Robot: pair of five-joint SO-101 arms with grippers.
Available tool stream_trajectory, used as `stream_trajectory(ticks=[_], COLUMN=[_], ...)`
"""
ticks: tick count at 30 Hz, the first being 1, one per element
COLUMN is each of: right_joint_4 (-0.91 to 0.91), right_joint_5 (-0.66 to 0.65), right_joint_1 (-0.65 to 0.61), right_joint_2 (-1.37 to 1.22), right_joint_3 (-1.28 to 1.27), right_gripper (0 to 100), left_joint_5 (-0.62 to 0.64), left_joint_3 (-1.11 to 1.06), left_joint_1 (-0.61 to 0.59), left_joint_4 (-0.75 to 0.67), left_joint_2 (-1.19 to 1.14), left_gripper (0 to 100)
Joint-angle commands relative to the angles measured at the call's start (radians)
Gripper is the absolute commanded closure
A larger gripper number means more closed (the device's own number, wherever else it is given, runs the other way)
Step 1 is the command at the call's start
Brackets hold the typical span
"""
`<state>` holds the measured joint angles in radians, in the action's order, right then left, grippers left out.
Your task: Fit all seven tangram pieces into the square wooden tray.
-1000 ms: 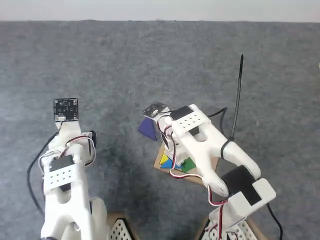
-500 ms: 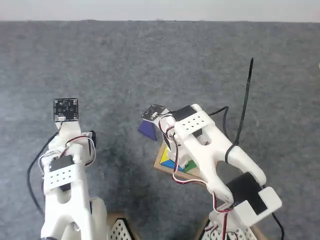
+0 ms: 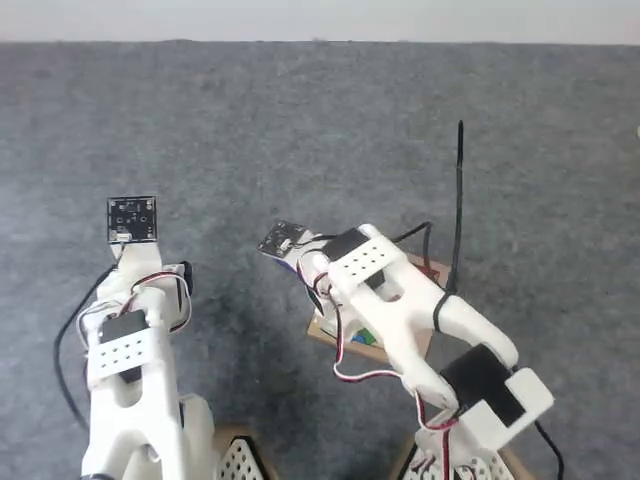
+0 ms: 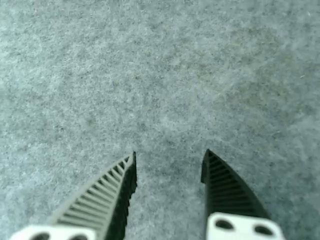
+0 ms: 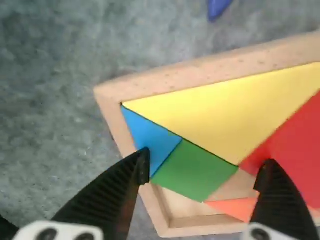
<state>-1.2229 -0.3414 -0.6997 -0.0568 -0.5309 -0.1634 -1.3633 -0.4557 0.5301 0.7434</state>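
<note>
Desk [image 4: 160, 75]: grey cloth cover, felt-like, fuzzy nap, matt all round the tray. Tray [image 5: 200, 70]: pale wood, fine dark speckle in the rim, matt, unvarnished look. Inside the tray, yellow piece [image 5: 235, 117], blue piece [image 5: 150, 137], green piece [image 5: 192, 170], red piece [image 5: 295, 140]: smooth flat faces, even paint-like colour, soft satin. Left pincer [image 4: 170, 155]: fingers [image 4: 117, 192] black plastic, ribbed, matt, with white plastic at their base. Right pincer [image 5: 205, 165], over the tray: same black ribbed plastic. Right arm [image 3: 400, 300]: smooth white plastic shell, slight sheen.
</note>
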Motion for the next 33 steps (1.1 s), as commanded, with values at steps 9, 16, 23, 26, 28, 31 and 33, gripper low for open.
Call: stream_trajectory(ticks=[9, 16, 23, 26, 28, 31, 33], right_joint_4=[-0.033, -0.231, -0.064, -0.051, -0.024, 0.058, 0.124], right_joint_5=[0.049, -0.026, -0.115, -0.186, -0.226, -0.253, -0.247], right_joint_1=[0.148, 0.348, 0.616, 0.713, 0.754, 0.796, 0.803], right_joint_2=[0.320, 0.723, 1.029, 1.165, 1.231, 1.276, 1.282], right_joint_3=[0.003, -0.077, -0.483, -0.580, -0.663, -0.787, -0.865], right_gripper=[65.6, 65.6, 65.6, 65.6, 65.6, 65.6, 65.6], left_joint_5=[0.008, 0.008, 0.008, 0.012, 0.014, 0.052, 0.080], left_joint_3=[0.028, 0.084, 0.205, 0.291, 0.364, 0.449, 0.472], left_joint_1=[0.003, 0.005, 0.224, 0.319, 0.382, 0.456, 0.497], left_joint_4=[-0.015, 0.110, 0.338, 0.433, 0.519, 0.609, 0.634], left_joint_2=[0.005, 0.005, 0.005, 0.003, 0.003, 0.002, -0.002], left_gripper=[79, 79, 79, 79, 79, 79, 79])
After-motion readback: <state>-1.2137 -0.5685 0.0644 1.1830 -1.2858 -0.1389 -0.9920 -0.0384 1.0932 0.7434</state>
